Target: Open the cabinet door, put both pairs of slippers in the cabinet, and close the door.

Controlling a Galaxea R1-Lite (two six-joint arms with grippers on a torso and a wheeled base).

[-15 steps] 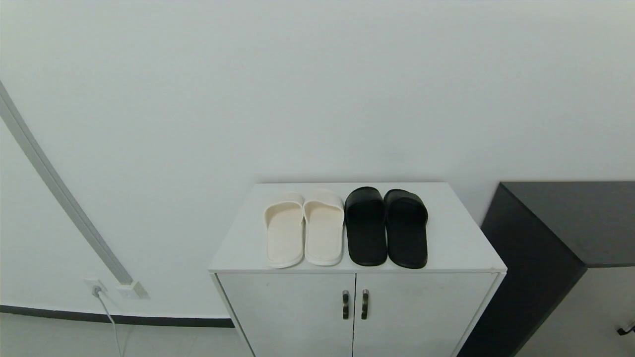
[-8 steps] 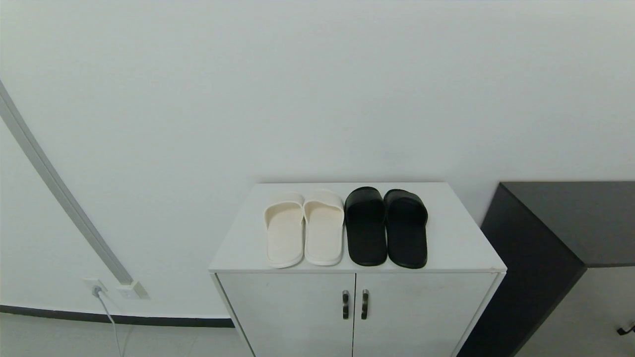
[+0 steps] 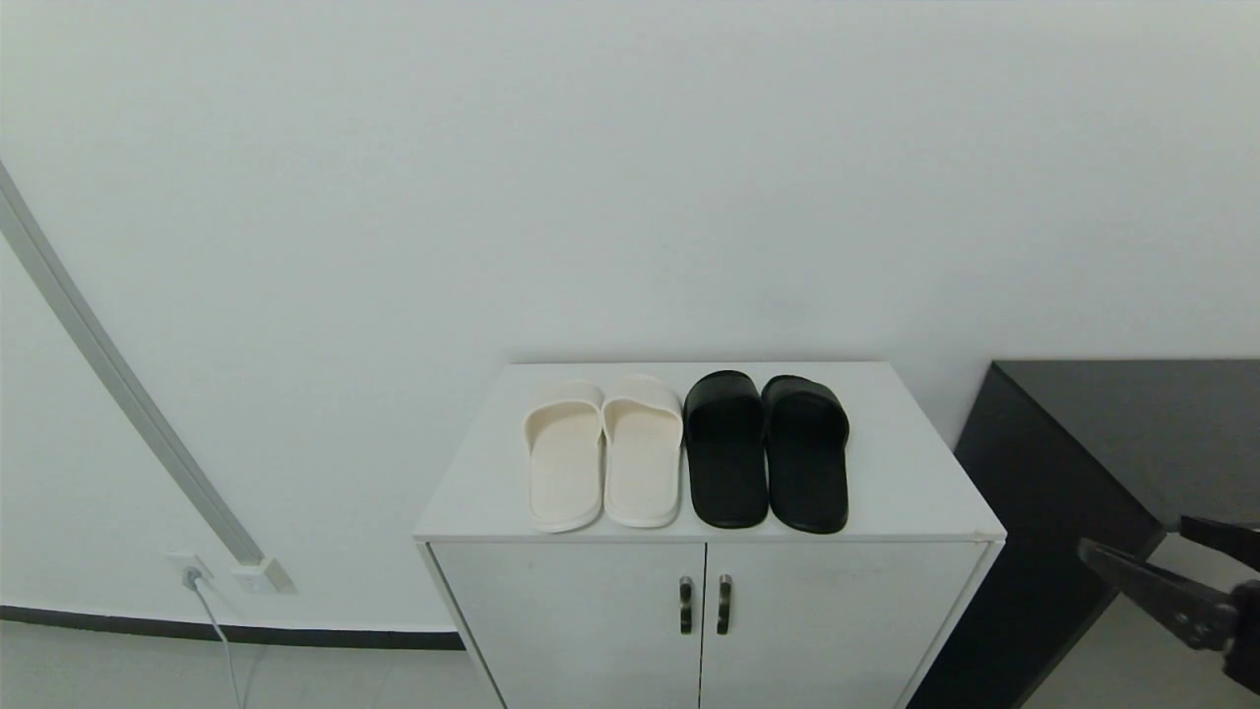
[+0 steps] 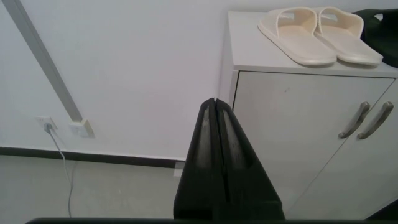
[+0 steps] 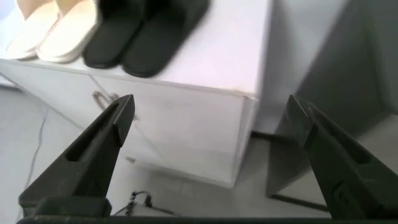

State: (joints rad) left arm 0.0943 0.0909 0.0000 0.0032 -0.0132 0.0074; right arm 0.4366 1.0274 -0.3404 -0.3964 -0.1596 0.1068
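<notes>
A cream pair of slippers and a black pair of slippers lie side by side on top of the white cabinet. Both doors are closed, their two handles meeting at the middle. My right gripper hangs open to the right of the cabinet, below its top edge. The right wrist view has the same gripper wide open, facing the cabinet's right front corner with the black slippers above. My left gripper is shut, low and left of the cabinet.
A dark grey cabinet stands close on the right of the white one, leaving a narrow gap. On the left wall a grey conduit runs down to a socket with a cable. Open floor lies left of the cabinet.
My right gripper has come into the head view at the lower right, open. The slippers and the cabinet doors have not moved.
</notes>
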